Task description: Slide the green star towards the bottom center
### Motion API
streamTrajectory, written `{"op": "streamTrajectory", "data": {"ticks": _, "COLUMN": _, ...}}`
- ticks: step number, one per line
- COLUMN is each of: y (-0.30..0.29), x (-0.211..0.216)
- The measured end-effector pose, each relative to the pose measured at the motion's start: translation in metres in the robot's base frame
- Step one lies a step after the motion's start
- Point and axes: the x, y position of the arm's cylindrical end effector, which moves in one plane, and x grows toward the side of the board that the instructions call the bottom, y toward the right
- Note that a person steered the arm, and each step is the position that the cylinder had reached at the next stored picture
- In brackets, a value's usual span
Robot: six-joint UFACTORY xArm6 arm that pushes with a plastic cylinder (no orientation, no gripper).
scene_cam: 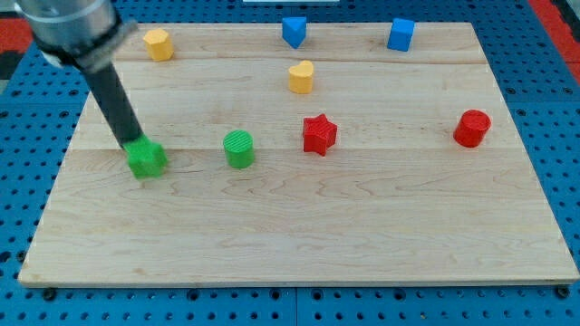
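The green star (146, 159) lies on the wooden board (299, 235) at the view's left, about mid-height. My dark rod comes down from the view's top left, and my tip (129, 143) touches the star's upper left edge. A green cylinder (239, 148) stands to the star's right. A red star (319, 134) stands further right, near the board's middle.
A red cylinder (472, 128) stands at the view's right. A yellow heart-shaped block (301, 77) sits above the red star. A yellow block (158, 43) is at the top left. Two blue blocks (294, 31) (401, 34) stand along the top edge.
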Motion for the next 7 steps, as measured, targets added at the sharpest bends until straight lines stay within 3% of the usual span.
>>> {"op": "streamTrajectory", "data": {"ticks": 1, "y": 0.011, "x": 0.002}}
{"op": "streamTrajectory", "data": {"ticks": 3, "y": 0.059, "x": 0.060}}
{"op": "streamTrajectory", "data": {"ticks": 5, "y": 0.021, "x": 0.078}}
{"op": "streamTrajectory", "data": {"ticks": 6, "y": 0.032, "x": 0.098}}
{"op": "streamTrajectory", "data": {"ticks": 7, "y": 0.129, "x": 0.100}}
